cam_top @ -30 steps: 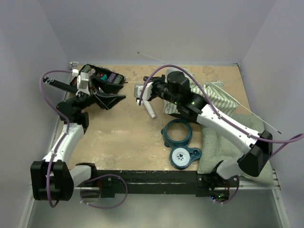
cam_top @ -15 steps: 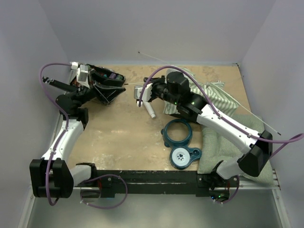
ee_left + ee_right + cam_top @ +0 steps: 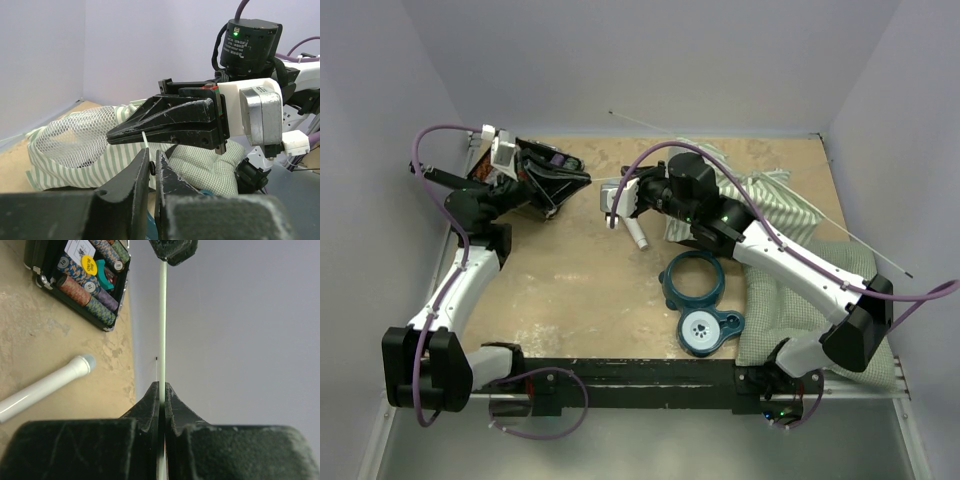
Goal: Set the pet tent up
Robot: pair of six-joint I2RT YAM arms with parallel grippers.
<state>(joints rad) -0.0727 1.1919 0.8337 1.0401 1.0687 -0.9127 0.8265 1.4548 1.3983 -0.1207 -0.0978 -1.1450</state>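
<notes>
The pet tent (image 3: 775, 200) lies crumpled at the back right, green-and-white striped, and its mesh side (image 3: 75, 135) shows in the left wrist view. My right gripper (image 3: 162, 387) is shut on a thin white pole (image 3: 162, 325), held above the table's middle back. The pole runs straight to my left gripper (image 3: 150, 156), whose jaws have closed on its black-tipped end (image 3: 145, 142). The grippers' tips are apart, with a stretch of pole between them. A second thin pole (image 3: 850, 240) sticks out past the tent toward the right wall.
A green checked cushion (image 3: 800, 300) lies at the right front. The teal double bowl stand (image 3: 695, 285) sits in the middle. A white tube (image 3: 636, 233) lies under the right gripper. An open black case of poker chips (image 3: 545, 165) stands at the back left corner.
My left gripper has moved slightly up and right to the pole's end, and its jaws have closed from wide open onto it. The right arm has barely moved.
</notes>
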